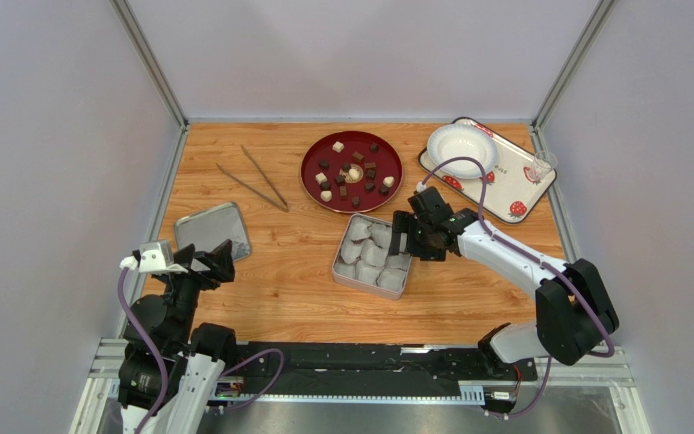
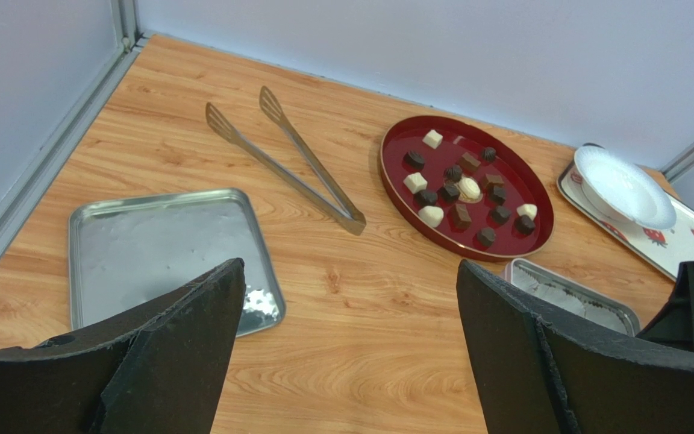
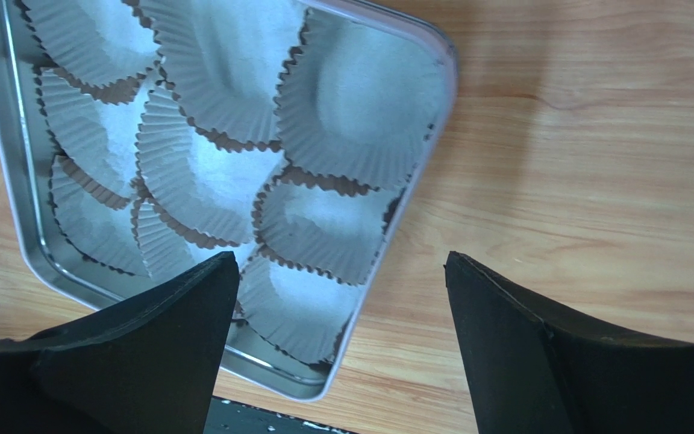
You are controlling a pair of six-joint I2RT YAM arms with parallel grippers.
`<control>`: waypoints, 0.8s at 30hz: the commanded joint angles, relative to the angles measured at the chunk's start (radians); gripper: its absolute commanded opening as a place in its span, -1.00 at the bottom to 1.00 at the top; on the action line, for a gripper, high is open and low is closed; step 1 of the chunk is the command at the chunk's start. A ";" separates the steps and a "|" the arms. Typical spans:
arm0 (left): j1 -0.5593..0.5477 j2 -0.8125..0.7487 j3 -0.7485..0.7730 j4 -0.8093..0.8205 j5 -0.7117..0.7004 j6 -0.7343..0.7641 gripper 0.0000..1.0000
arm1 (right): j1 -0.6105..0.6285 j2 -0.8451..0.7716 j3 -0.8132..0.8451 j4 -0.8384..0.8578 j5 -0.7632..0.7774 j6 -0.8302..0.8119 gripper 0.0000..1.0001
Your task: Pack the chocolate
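Observation:
The chocolate [image 1: 370,170] lies as small dark brown and cream pieces [image 2: 455,174] on a round red plate [image 1: 310,176] at the back middle of the table. In front of the plate stands an open metal tin [image 1: 335,268] lined with several white paper cups [image 3: 360,99]; I see no chocolate in them. My right gripper [image 1: 407,239] hovers open over the tin's right edge [image 3: 352,330], its fingers empty [image 3: 340,262]. My left gripper [image 1: 219,262] is open and empty above bare wood [image 2: 349,271], near the front left, far from the plate [image 2: 387,172].
Metal tongs [image 1: 253,179] lie left of the plate. A flat metal lid [image 1: 212,231] rests at the left, just beyond my left gripper [image 2: 161,253]. A strawberry-print tray [image 1: 513,194] with a white bowl [image 1: 461,145] sits at the back right. Walls enclose three sides.

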 commanded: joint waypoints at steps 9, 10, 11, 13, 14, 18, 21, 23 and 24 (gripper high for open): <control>-0.004 -0.137 0.016 0.022 0.011 -0.009 0.89 | 0.326 0.157 0.104 0.209 -0.062 0.201 0.76; -0.004 -0.137 0.016 0.021 0.011 -0.009 0.89 | 0.378 0.169 0.116 0.218 -0.065 0.207 0.76; -0.004 -0.136 0.014 0.021 0.011 -0.009 0.89 | 0.401 0.183 0.133 0.238 -0.068 0.212 0.76; -0.003 -0.136 0.014 0.022 0.010 -0.009 0.89 | 0.458 0.217 0.179 0.264 -0.084 0.184 0.76; -0.004 -0.134 0.014 0.022 0.010 -0.009 0.89 | 0.471 0.228 0.193 0.269 -0.088 0.154 0.77; -0.003 -0.122 0.014 0.024 0.011 -0.007 0.89 | 0.498 0.252 0.253 0.251 -0.126 0.088 0.77; -0.004 -0.099 0.014 0.022 0.011 -0.006 0.89 | 0.494 0.228 0.280 0.174 -0.095 0.026 0.78; -0.004 -0.072 0.016 0.024 0.008 -0.004 0.88 | 0.481 0.185 0.285 0.113 -0.036 -0.014 0.79; -0.004 -0.061 0.017 0.024 0.004 -0.004 0.88 | 0.457 0.166 0.279 0.097 -0.014 -0.041 0.79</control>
